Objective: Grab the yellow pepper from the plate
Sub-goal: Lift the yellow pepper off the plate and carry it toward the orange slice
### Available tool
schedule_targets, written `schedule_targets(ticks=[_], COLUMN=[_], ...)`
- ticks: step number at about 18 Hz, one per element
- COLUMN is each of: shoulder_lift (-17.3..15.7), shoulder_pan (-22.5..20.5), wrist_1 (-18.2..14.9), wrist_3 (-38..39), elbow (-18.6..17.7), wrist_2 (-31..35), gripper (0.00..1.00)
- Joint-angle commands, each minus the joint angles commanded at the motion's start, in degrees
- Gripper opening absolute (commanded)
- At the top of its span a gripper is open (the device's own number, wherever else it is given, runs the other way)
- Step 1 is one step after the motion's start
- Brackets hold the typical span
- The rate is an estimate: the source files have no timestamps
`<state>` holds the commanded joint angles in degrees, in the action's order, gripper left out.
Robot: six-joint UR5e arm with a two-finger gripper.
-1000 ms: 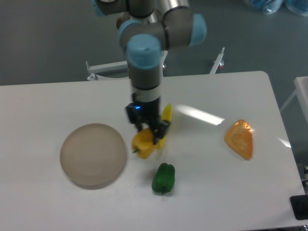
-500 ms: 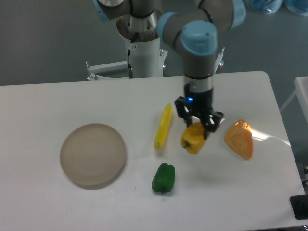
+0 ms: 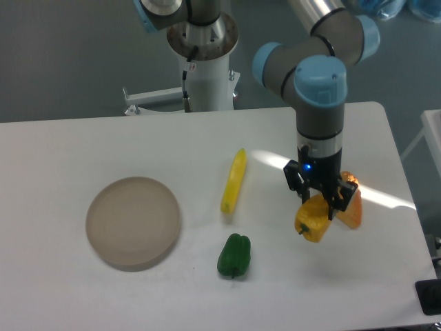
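The yellow pepper (image 3: pixel 312 221) hangs tilted above the table at the right, held at its top by my gripper (image 3: pixel 318 202), which is shut on it. It is far from the plate (image 3: pixel 133 221), a round beige disc lying bare at the left of the table. The arm comes down from the upper right, with a blue light on the wrist.
A long slim yellow vegetable (image 3: pixel 234 181) lies mid-table. A green pepper (image 3: pixel 234 256) sits in front of it. An orange wedge-shaped piece (image 3: pixel 351 207) lies just behind and right of the held pepper, partly hidden by the gripper. The table's right edge is close.
My gripper has carried the yellow pepper rightward across the table, from beside the plate past the long yellow vegetable to next to the orange wedge, and slightly nearer the front.
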<state>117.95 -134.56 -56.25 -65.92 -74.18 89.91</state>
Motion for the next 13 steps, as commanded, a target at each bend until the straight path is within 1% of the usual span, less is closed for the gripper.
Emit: schedule_targets(ticks=[2,13], shoulder_lift=[0.6,0.8], shoulder_pan=[0.0,0.3], wrist_1=[0.2,0.4], wrist_3=[0.0,0.4], elbow=[0.2,0.0], wrist_2=[0.0,0.0], gripper=[0.51,0.51])
